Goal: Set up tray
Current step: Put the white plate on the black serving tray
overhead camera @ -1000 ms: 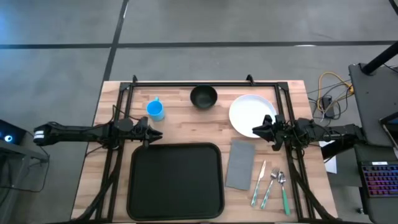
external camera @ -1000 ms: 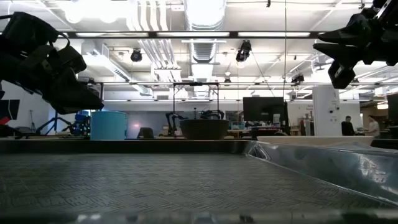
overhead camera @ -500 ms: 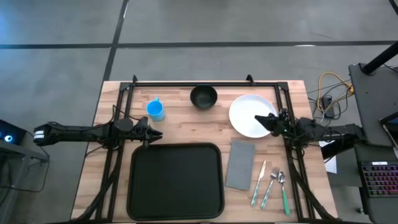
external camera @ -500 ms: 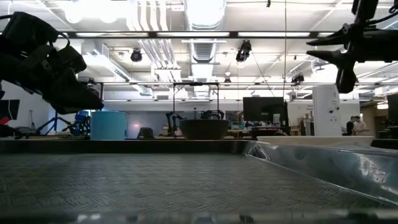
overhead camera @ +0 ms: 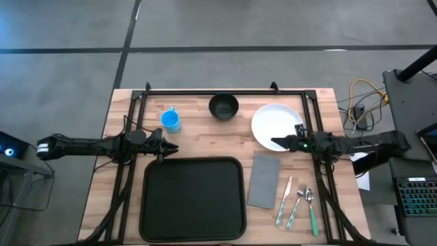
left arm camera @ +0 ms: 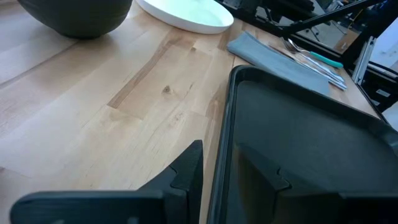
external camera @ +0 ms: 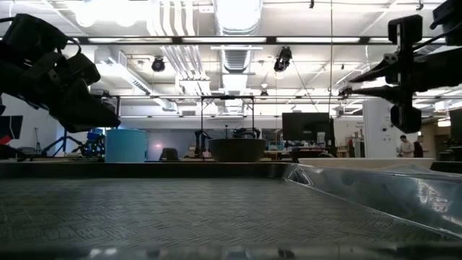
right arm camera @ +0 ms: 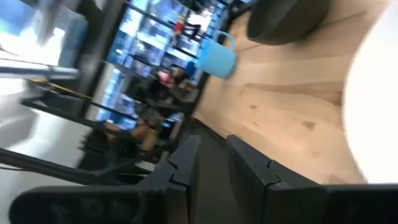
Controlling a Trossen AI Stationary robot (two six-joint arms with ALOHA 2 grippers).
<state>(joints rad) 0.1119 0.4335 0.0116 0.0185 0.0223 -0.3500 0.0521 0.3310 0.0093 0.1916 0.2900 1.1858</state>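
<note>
Item: large black rectangular plastic tray (overhead camera: pixel 192 199), rounded corners, raised rim
Pose: flat, empty
Place: worktop's front edge, left of centre

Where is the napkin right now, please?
In the high view, the grey napkin lies flat on the table's right half, between the tray and the cutlery, just below the white plate.

Both arms are dark, slender and jointed. The left arm (overhead camera: pixel 89 145) carries a white band near its outer end. The right arm (overhead camera: pixel 362 143) shows a small green light near its gripper (overhead camera: pixel 276 143), whose two fingers are black, flat and angular with stepped inner edges.
</note>
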